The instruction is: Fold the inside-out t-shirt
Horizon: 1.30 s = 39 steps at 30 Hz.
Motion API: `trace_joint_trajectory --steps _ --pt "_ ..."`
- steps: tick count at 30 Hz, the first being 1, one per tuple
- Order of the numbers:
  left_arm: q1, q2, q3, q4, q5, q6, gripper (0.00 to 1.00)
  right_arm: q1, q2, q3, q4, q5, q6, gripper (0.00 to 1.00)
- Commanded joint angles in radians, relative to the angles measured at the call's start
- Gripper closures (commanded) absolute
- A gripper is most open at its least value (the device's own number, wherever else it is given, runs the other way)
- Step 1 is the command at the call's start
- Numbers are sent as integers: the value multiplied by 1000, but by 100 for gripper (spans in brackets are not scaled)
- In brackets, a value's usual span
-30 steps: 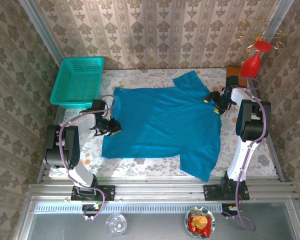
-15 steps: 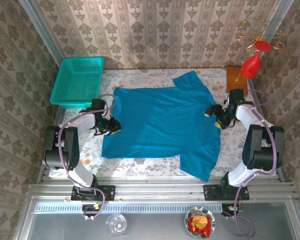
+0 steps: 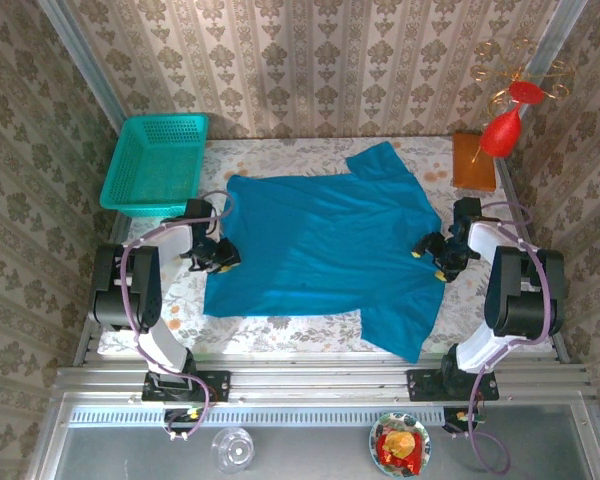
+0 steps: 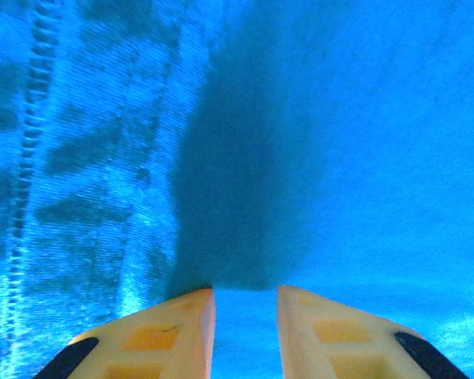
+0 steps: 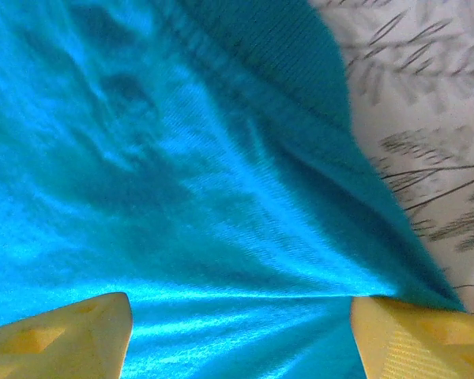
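T-shirt (image 3: 320, 245) lies flat; bare table (image 3: 280, 325) borders its near hem.

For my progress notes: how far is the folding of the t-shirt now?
Done: the t-shirt lies spread flat, unfolded. In hand: the left gripper is at its left edge, jaws narrow; the right gripper, open, is over its right edge. Left: every fold.
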Motion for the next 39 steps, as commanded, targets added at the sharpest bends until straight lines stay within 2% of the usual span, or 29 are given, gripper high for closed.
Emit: trace_joint_trajectory --steps 1,3,8,15,23,28,32,35,39 --pt "11 6 51 -58 -43 29 71 -10 -52 -1 -30 114 5 25" --pt "9 8 84 -66 -37 33 71 -4 -85 12 -38 90 -7 26" --pt "-3 38 174 -86 -38 42 72 48 -118 41 -21 -60 -25 27" --pt "-17 131 338 -124 -122 92 73 217 -54 111 26 -145 18 29" --pt "-9 388 764 -215 -271 292 76 380 42 202 36 -121 59 30" --pt "-15 557 1018 -267 -345 441 76 412 29 184 -4 -102 66 31" --pt "-16 707 1244 -363 -401 506 76 417 3 160 -8 -96 67 31" --pt "-17 802 1403 -430 -408 529 76 424 -10 152 -14 -93 70 31" --pt "-18 869 1519 -455 -350 539 74 440 -14 150 -18 -85 78 31"
